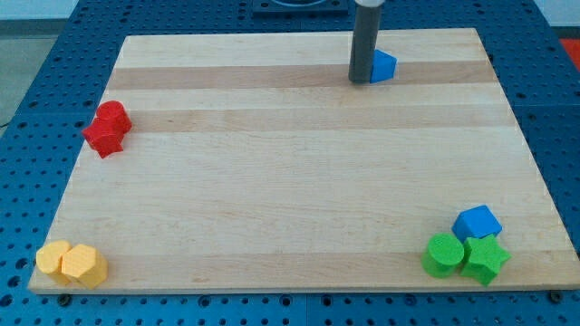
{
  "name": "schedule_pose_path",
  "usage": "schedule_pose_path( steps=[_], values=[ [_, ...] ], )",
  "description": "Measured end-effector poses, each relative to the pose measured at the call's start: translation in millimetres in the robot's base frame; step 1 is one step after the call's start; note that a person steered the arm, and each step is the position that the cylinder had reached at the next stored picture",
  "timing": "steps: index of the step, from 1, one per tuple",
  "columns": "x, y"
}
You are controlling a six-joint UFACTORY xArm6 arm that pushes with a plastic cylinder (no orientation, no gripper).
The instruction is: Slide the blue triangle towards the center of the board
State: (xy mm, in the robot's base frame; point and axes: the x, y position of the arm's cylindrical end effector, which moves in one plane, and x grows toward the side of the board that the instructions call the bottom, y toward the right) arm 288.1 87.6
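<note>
My tip (362, 81) touching blue triangle's (383, 66) left side, near wooden board's (290, 181) top edge

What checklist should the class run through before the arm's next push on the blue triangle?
1. Tip located: my tip sits near the view's top. Ok.
2. Contact: tip is at the blue triangle's left side; touching cannot tell.
3. Push direction: centre lies below the triangle, tip is beside it. Not ok.
4. Path to centre free of blocks. Ok.
5. Red blocks, yellow blocks, green blocks and blue cube far away. Ok.
</note>
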Motion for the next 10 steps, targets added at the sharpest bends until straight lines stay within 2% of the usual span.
schedule_pose_path(
  steps=[1,2,4,5,6,7,8,9,10],
  values=[
    [-36.8,1.2],
    [-43.2,37.6],
    [75.0,39.2],
    [82.6,43.5],
    [51.2,74.7],
    [22.5,77.4],
    [38.1,13.6],
    [108.2,-38.4],
    [122.8,-33.8]
  ],
)
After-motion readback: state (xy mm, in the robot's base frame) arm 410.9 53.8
